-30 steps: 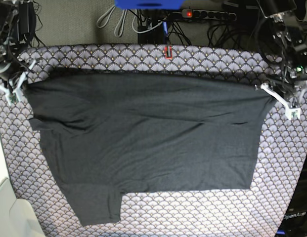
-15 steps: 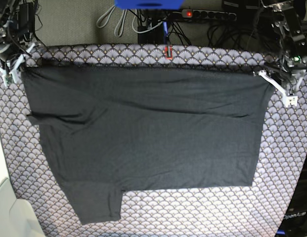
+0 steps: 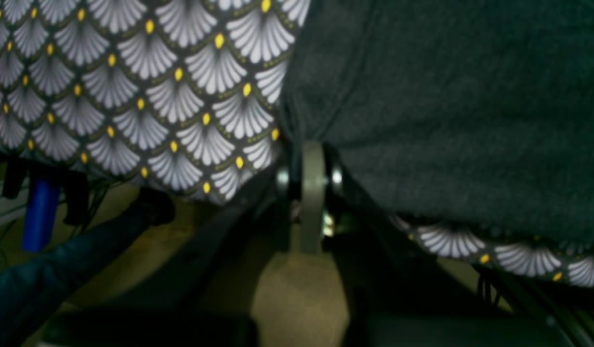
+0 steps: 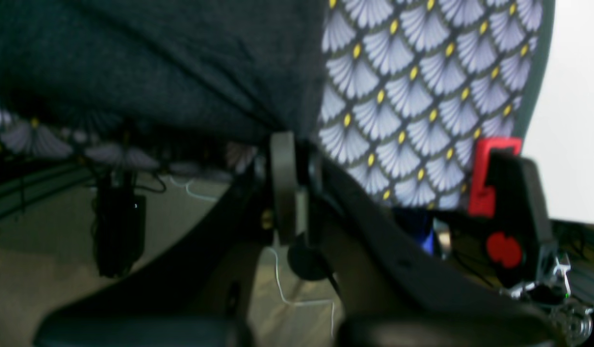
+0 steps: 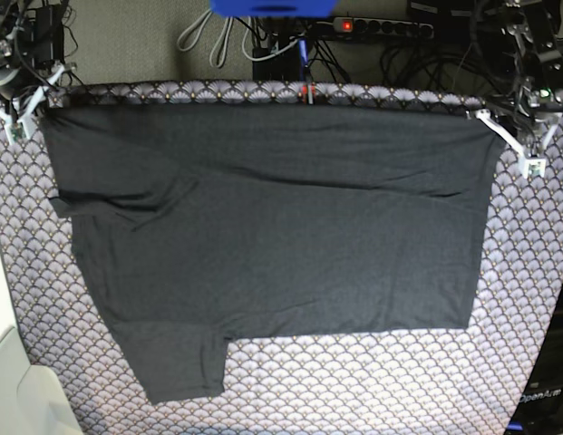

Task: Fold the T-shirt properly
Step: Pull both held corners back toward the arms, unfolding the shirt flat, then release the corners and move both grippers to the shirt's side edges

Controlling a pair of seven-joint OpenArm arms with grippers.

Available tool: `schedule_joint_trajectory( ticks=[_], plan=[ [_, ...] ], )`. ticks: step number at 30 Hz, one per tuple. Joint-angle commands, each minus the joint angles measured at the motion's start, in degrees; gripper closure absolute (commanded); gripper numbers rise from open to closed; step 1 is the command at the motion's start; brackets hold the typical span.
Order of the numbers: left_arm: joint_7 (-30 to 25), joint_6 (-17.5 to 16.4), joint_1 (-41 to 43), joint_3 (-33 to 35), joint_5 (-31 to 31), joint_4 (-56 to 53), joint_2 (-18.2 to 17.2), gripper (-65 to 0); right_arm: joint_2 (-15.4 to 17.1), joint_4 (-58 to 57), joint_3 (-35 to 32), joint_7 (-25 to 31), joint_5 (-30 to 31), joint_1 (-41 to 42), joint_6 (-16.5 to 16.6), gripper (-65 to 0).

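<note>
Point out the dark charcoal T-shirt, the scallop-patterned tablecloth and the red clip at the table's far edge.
dark charcoal T-shirt (image 5: 281, 236), base view, middle of the body.
scallop-patterned tablecloth (image 5: 372, 381), base view, bare near part.
red clip (image 5: 307, 91), base view, its body at the far edge.

Scallop-patterned tablecloth (image 5: 372, 390), power strip (image 5: 383, 27) beyond far edge.

T-shirt (image 5: 281, 236) was matt soft charcoal knit cloth, tablecloth (image 5: 354, 390) was smooth printed fabric, scallop pattern, gripper fingers (image 3: 312, 193) looked dull plastic

Base overhead; 2 wrist close-ups of tablecloth (image 5: 290, 399)
</note>
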Motion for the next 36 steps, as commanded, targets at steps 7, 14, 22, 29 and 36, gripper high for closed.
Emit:
schedule_joint_trajectory(
  ticks=[7,14,22,29,36],
  plan=[
    [-0.6,0.3,0.9,-0.4,0.9,1.1,-1.0,-0.3,1.1,0.7,0.7,0.6,-0.2,-0.3,-0.3,0.0],
    [-0.6,0.3,0.9,-0.4,0.8,0.5,-0.8,-0.5,1.1,0.6,0.7,0.3,-0.3,-0.3,-0.3,-2.4],
    [0.1,0.3,1.9,-0.4,0.8,0.6,-1.0,-21.0,1.3,0.6,0.7,0.1,-0.4,-0.4,-0.3,-25.9],
    [0.1,0.3,2.2,-0.4,0.8,1.0,-1.0,-28.9,1.2,0.6,6.6,0.0,-0.4,0.4,-0.3,-30.7],
    [-0.4,0.4,1.8,-2.3,1.2,1.1,-1.0,-28.9,2.6,0.5,9.9,0.0,-0.4,5.6,-0.3,-30.7]
  ],
)
